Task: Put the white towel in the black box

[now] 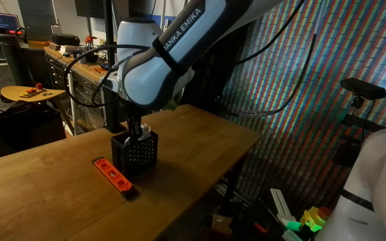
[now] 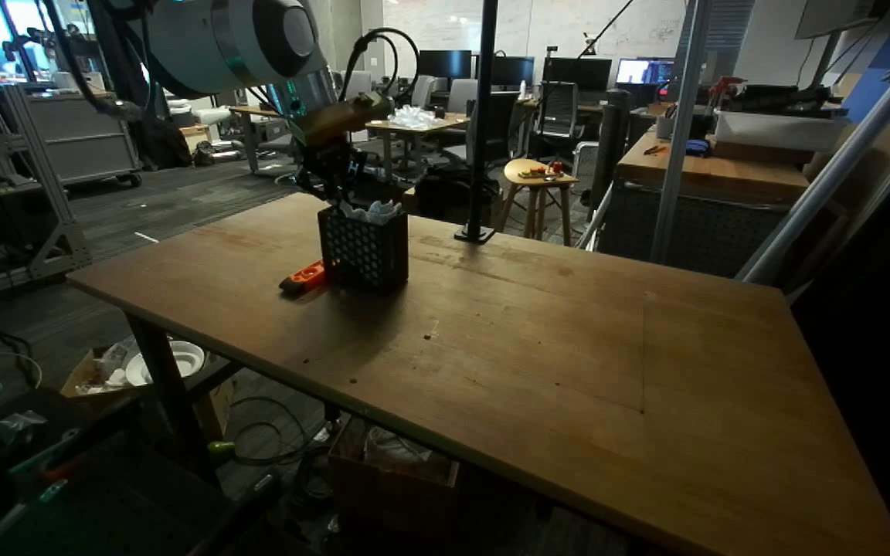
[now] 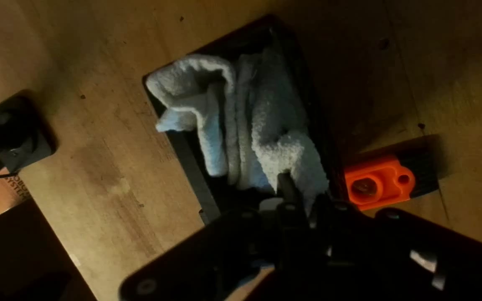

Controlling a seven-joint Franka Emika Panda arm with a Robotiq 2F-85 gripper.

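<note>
The white towel (image 3: pixel 280 100) is bunched in folds inside the black box (image 3: pixel 193 175), with one corner poking over the box's rim in the wrist view. In both exterior views the box (image 1: pixel 136 155) stands upright on the table, and a pale tuft of the towel (image 2: pixel 371 212) shows above its rim. My gripper (image 3: pixel 301 198) points down into the box at one end. Its fingers are close together with a narrow part of the towel between them, so it looks shut on the cloth. The fingertips are dark and partly hidden in the exterior views.
An orange level (image 1: pixel 112 174) with black ends lies on the table right beside the box. A black post (image 2: pixel 484 116) rises from a base plate at the table's edge (image 2: pixel 646 270). Cables loop around the arm.
</note>
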